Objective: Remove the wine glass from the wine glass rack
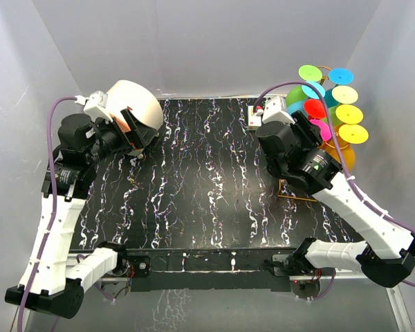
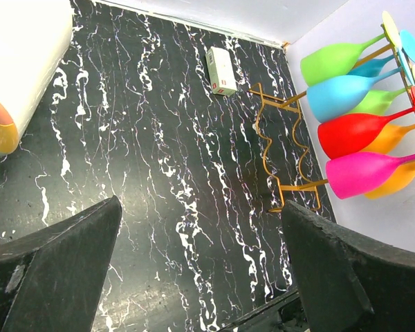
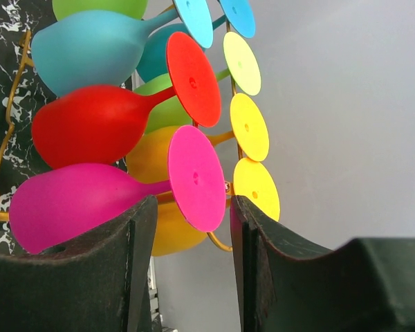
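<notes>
- Two arms are in view; only the right one is at the work. Its right gripper [image 3: 194, 207] faces the wine glass rack [image 2: 301, 185], a tall frame of thin orange-gold wire at the table's far right corner.
- The coloured plastic glasses hang stem-up on the rack, their round feet caught over the top loops. Judged from this, a glass has to come out foot first.
- The pink plastic wine glass [image 3: 76, 204] is on the rack, in the nearest row. Its flat foot lies between the right fingers.
- The right fingers are half closed about that foot. A sliver of gap shows on one side, so no firm grip is evident yet.
- Right arm pose: reaching forward from its base, with the wrist turned toward the rack.
- Left arm pose: stretched along the left edge, with the wrist beside the round cream-and-orange drum [image 1: 135, 104]. The left gripper [image 2: 200, 207] is spread wide and holds nothing — parked well away from the rack.
</notes>
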